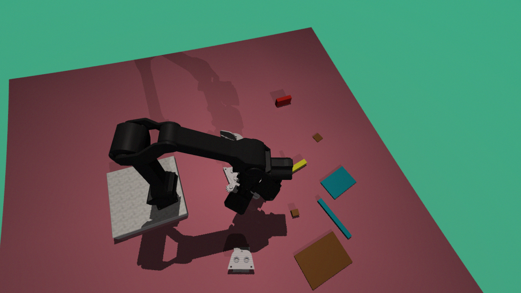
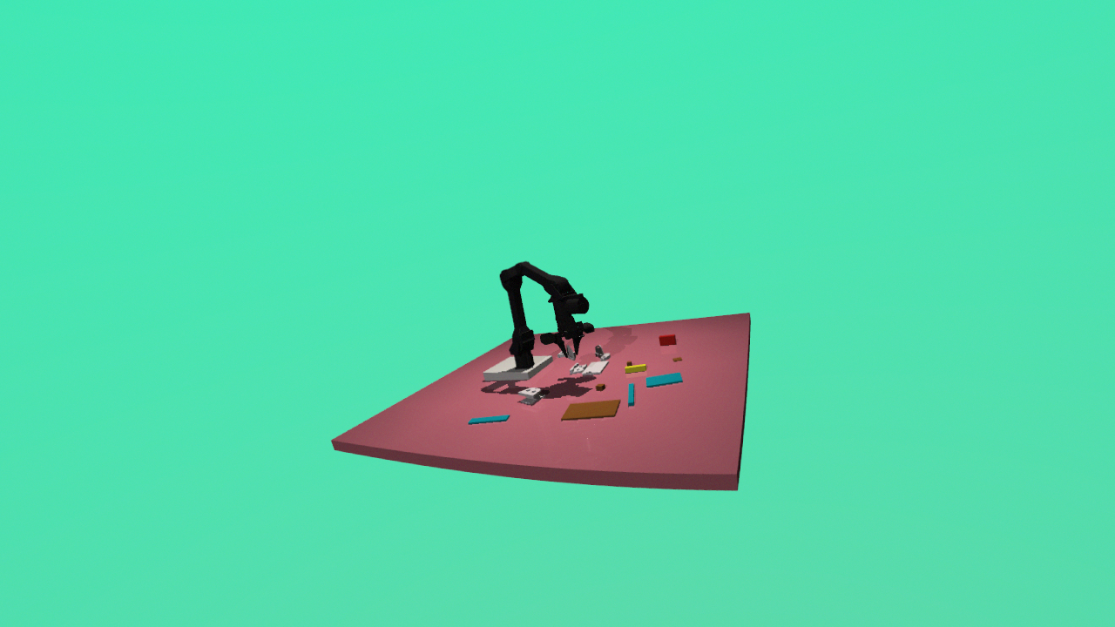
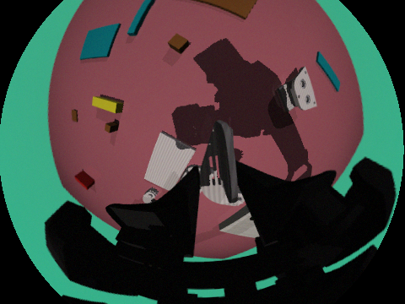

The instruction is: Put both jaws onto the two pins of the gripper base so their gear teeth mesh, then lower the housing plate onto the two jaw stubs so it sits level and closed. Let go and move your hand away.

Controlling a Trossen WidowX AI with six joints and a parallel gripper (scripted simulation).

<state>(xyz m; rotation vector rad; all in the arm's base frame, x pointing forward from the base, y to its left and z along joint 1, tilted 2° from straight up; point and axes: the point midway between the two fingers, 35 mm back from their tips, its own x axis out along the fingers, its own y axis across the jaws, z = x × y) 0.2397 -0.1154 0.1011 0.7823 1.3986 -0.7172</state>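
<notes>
My gripper (image 2: pixel 571 356) (image 3: pixel 215 167) is shut on a white jaw (image 1: pixel 229 187) (image 3: pixel 228 160) with gear teeth and a dark pad, held above the table. The second jaw (image 1: pixel 228 135) (image 2: pixel 600 353) (image 3: pixel 149 195) lies behind the arm in the top view. A flat white ridged part (image 1: pixel 230 175) (image 2: pixel 596 367) (image 3: pixel 169 162) lies near the gripper, partly hidden by the arm. A white trapezoid part (image 1: pixel 241 265) (image 2: pixel 530 391) (image 3: pixel 302 90) with two round features stands apart from it. I cannot tell surely which is the base and which the housing plate.
The arm stands on a pale slab (image 1: pixel 127 204) (image 2: pixel 503 375). Around lie a brown plate (image 1: pixel 322 260) (image 2: pixel 591 410), a teal plate (image 1: pixel 338 182), a teal bar (image 1: pixel 333 218), a yellow bar (image 1: pixel 299 166) (image 3: pixel 106 104), a red block (image 1: pixel 283 101) (image 3: pixel 84 179) and small brown blocks (image 1: pixel 294 212) (image 3: pixel 179 43).
</notes>
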